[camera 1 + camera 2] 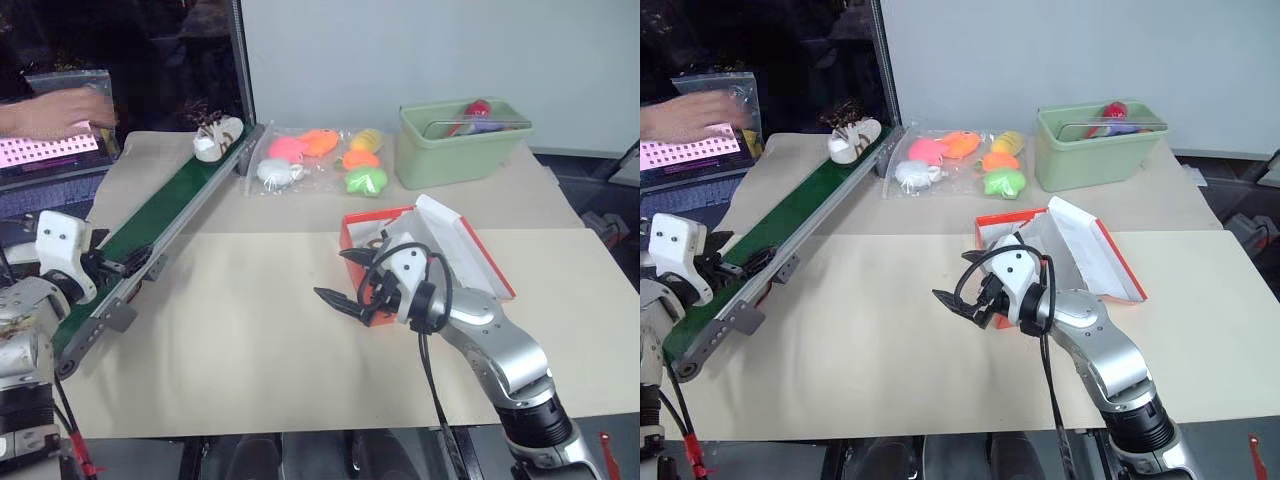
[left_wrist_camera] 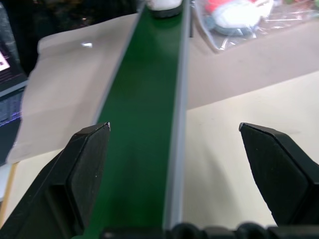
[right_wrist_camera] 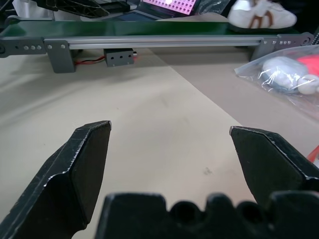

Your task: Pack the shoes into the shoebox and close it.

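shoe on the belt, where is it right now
The shoe sits at the far end of the green conveyor belt, on the table's left, beside the bagged toys.

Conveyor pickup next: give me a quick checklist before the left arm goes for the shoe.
1. Left gripper open: ok, jaws wide over the green conveyor belt.
2. Shoe within reach of it: not ok, it sits at the belt's far end.
3. Shoebox lid open: ok, white inside shows.
4. Right gripper empty: ok, open over the table beside the box.
5. Person's hand off the belt: ok, it is at the pink screen.
6. First shoe already boxed: cannot tell.
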`<action>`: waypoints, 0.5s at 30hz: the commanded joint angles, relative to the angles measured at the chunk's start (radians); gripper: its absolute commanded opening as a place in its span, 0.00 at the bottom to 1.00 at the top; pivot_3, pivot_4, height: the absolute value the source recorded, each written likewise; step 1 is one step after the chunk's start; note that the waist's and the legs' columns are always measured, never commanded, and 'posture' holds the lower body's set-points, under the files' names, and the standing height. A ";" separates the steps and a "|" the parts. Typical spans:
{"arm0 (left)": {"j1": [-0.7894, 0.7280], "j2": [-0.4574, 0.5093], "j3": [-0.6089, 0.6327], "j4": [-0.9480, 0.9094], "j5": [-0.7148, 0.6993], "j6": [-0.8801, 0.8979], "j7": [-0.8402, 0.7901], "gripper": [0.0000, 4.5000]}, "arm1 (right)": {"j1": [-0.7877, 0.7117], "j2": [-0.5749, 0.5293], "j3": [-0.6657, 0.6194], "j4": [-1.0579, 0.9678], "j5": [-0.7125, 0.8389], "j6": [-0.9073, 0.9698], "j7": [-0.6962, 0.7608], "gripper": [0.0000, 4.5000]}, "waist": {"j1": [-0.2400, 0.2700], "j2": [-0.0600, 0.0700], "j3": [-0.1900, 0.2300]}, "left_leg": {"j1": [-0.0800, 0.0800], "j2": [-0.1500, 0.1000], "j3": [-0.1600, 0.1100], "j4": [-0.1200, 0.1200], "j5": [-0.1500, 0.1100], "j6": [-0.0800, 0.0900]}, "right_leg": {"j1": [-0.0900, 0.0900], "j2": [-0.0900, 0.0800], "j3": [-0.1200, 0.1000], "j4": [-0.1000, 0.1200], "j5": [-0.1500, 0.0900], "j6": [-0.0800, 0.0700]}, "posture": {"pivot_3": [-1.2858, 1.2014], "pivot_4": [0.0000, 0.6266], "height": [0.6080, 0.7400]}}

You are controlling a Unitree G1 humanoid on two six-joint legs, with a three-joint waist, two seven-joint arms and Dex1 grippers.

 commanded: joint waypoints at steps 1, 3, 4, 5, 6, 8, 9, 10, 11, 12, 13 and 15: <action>-0.005 0.033 0.009 0.041 0.003 -0.052 -0.034 0.99 | 0.003 0.013 -0.007 -0.024 -0.006 -0.026 -0.011 1.00 | -0.002 0.000 0.000 | 0.000 0.000 0.000 0.000 0.000 0.000 | 0.000 0.000 0.000 0.000 0.000 0.000 | 0.52 0.24 0.92; -0.031 0.039 0.010 0.101 0.004 -0.078 -0.049 0.99 | -0.001 0.021 -0.005 -0.016 -0.017 -0.024 -0.026 1.00 | -0.003 0.000 0.000 | 0.000 0.000 0.000 0.000 0.000 0.000 | 0.000 0.000 0.000 0.000 0.000 0.000 | 0.52 0.24 0.92; -0.044 0.042 0.008 0.135 0.009 -0.095 -0.052 0.99 | -0.004 0.029 -0.003 -0.009 -0.024 -0.023 -0.036 1.00 | -0.002 0.000 0.000 | 0.000 0.000 0.000 0.000 0.000 0.000 | 0.000 0.000 0.000 0.000 0.000 0.000 | 0.52 0.24 0.92; -0.053 0.045 0.003 0.160 0.016 -0.111 -0.053 0.99 | -0.006 0.035 -0.002 -0.005 -0.029 -0.023 -0.042 1.00 | -0.002 0.000 0.000 | 0.000 0.000 0.000 0.000 0.000 0.000 | 0.000 0.000 0.000 0.001 0.000 0.000 | 0.52 0.24 0.92; -0.062 0.047 -0.004 0.180 0.023 -0.125 -0.053 0.99 | -0.010 0.041 -0.002 0.002 -0.035 -0.024 -0.048 1.00 | -0.001 0.000 0.000 | 0.000 0.000 0.000 0.000 0.000 0.000 | 0.000 0.000 0.000 0.001 0.000 0.000 | 0.52 0.24 0.92; -0.074 0.047 -0.011 0.205 0.030 -0.143 -0.053 0.99 | -0.015 0.053 -0.001 0.012 -0.045 -0.026 -0.058 1.00 | -0.001 0.000 0.000 | 0.000 0.000 0.000 0.000 0.000 0.000 | 0.000 0.000 0.000 0.001 0.000 0.000 | 0.52 0.24 0.92; -0.078 0.045 -0.012 0.214 0.029 -0.149 -0.052 0.99 | -0.017 0.059 -0.001 0.015 -0.049 -0.026 -0.062 1.00 | -0.001 0.000 0.000 | 0.000 0.000 0.000 0.000 0.000 0.000 | 0.000 0.000 0.000 0.001 0.000 0.000 | 0.52 0.24 0.92; -0.085 0.042 -0.012 0.229 0.030 -0.155 -0.050 0.99 | -0.019 0.067 0.000 0.017 -0.053 -0.025 -0.069 1.00 | -0.001 0.000 0.000 | 0.000 0.000 0.000 0.000 0.000 0.000 | 0.000 0.000 0.000 0.001 0.000 0.000 | 0.52 0.24 0.92; -0.091 0.040 -0.012 0.242 0.031 -0.160 -0.047 0.99 | -0.022 0.074 0.000 0.019 -0.056 -0.025 -0.075 1.00 | -0.001 0.000 0.000 | 0.000 0.000 0.000 0.000 0.000 0.000 | 0.000 0.000 0.000 0.001 0.000 0.000 | 0.52 0.24 0.92; -0.096 0.038 -0.014 0.256 0.032 -0.166 -0.045 0.99 | -0.024 0.080 0.000 0.021 -0.059 -0.024 -0.080 1.00 | -0.001 0.000 0.000 | 0.000 0.000 0.000 0.000 0.000 0.000 | 0.000 0.000 0.000 0.001 0.000 0.000 | 0.52 0.24 0.92; -0.101 0.038 -0.016 0.269 0.033 -0.173 -0.045 0.99 | -0.025 0.086 0.001 0.021 -0.062 -0.023 -0.084 1.00 | 0.000 0.000 0.000 | 0.000 0.000 0.000 0.000 0.000 0.000 | 0.000 0.000 0.000 0.001 0.000 0.000 | 0.52 0.24 0.92; -0.114 0.035 -0.022 0.299 0.037 -0.188 -0.045 0.99 | -0.030 0.094 0.004 0.028 -0.069 -0.022 -0.089 1.00 | 0.000 -0.001 0.000 | 0.000 0.000 0.000 0.000 0.000 0.000 | -0.001 0.000 0.000 0.002 0.000 0.000 | 0.52 0.24 0.92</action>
